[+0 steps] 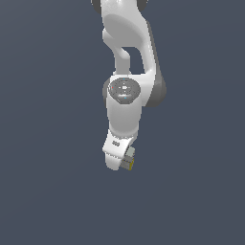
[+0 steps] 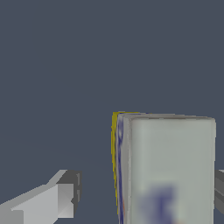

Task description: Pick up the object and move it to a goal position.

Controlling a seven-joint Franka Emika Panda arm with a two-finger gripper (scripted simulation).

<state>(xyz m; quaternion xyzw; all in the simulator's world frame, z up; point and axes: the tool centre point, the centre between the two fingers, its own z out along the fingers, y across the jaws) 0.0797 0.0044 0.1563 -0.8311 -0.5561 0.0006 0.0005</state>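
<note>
The object (image 2: 168,170) is a small grey-white carton with a yellow side and a blurred bluish mark on its face. In the wrist view it stands between the fingers of my gripper (image 2: 146,189). One finger (image 2: 65,194) is clearly apart from the carton's yellow side, and the other finger (image 2: 220,190) is right at its opposite edge. The gripper is open. In the exterior view the object (image 1: 129,164) peeks out beside the white hand of the gripper (image 1: 125,159), mostly hidden by it.
The white arm (image 1: 124,100) comes down from the top of the exterior view. Around it there is only a uniform dark grey-blue surface (image 1: 48,191).
</note>
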